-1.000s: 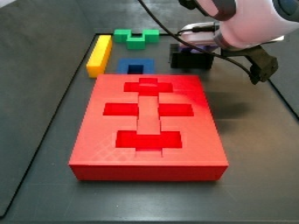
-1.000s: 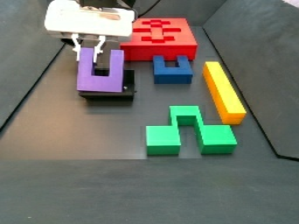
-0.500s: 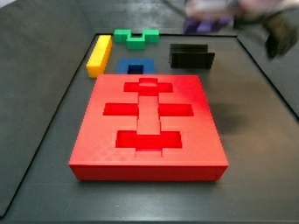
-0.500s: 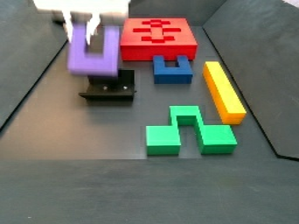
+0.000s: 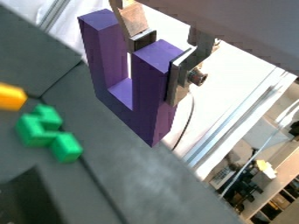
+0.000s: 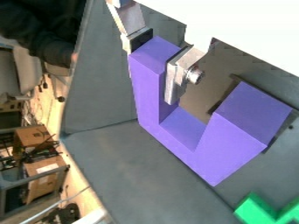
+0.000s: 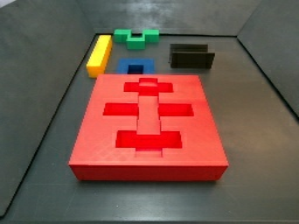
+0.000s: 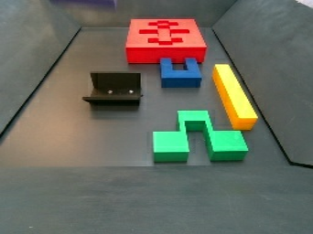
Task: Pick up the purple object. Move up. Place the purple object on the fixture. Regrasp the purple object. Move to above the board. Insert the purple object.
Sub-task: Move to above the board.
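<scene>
The purple object (image 5: pixel 103 54) (image 6: pixel 233 122) is a U-shaped block hanging in the air, seen in both wrist views. My gripper (image 5: pixel 162 59) (image 6: pixel 158 57) is shut on one of its two prongs, silver plates pressed on either side. The other prong sticks out free beside it. Neither the gripper nor the block shows clearly in the side views; they are above the picture. The black fixture (image 7: pixel 193 58) (image 8: pixel 113 90) stands bare on the floor. The red board (image 7: pixel 100 149) (image 8: pixel 137 41) lies flat with its cross-shaped cutouts open.
A green notched block (image 7: pixel 136 37) (image 8: pixel 199 135) (image 5: pixel 47 131), a yellow bar (image 7: pixel 100 54) (image 8: pixel 233 93) and a blue block (image 7: pixel 135 67) (image 8: pixel 181 71) lie on the dark floor near the board. Sloping dark walls ring the floor.
The gripper has risen straight up from the fixture with the purple object in it and left both side views. The fixture is now bare.
</scene>
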